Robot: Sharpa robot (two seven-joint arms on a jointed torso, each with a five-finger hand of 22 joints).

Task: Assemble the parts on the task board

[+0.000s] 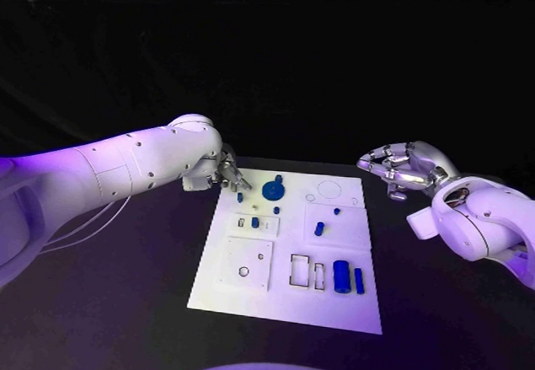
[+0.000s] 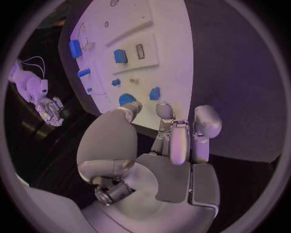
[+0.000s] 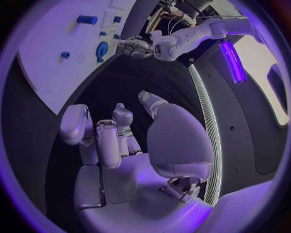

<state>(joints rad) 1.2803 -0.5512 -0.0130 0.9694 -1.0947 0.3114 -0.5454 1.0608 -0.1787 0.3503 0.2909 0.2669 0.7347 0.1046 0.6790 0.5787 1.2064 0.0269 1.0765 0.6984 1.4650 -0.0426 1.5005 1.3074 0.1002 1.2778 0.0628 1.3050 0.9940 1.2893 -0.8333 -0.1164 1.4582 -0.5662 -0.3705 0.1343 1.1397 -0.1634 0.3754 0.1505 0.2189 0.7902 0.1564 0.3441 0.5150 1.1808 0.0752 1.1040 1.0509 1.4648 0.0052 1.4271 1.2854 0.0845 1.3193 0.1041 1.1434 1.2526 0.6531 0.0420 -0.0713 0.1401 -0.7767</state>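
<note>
Nearest on the board (image 1: 287, 309): bare white strip at near edge, board lying flat mid-table (image 1: 115, 294). Just beyond, near-left, a square panel (image 1: 247, 262) w/ small ring hole. Near-right: two rectangular slots (image 1: 309, 272), then a fat blue cylinder (image 1: 341, 276) and a thinner blue bar (image 1: 359, 281) lying side by side, just apart, both pointing near-to-far.

Mid-board: small blue block (image 1: 254, 222) in a raised plate on left; blue peg (image 1: 319, 229) on right, w/ a tiny blue bit (image 1: 337, 211) just beyond it. Small blue stub (image 1: 276, 209) sits between block and far row.

Far row: blue disc part (image 1: 273, 188) at centre-left, a thin ring outline (image 1: 330, 190) to its right. Small blue piece (image 1: 241, 197) at far-left edge.

Left hand (image 1: 228, 173) hangs at board's far-left corner, fingers pointing down, tips close to the disc part and the small piece; in left wrist view the fingertips (image 2: 165, 109) hover apart over that edge, nothing between them — released, holding nothing.

Right hand (image 1: 397, 165) is up off the board, beyond its far-right corner, well apart from all parts; fingers curled in loosely, nothing in them — part open.
</note>
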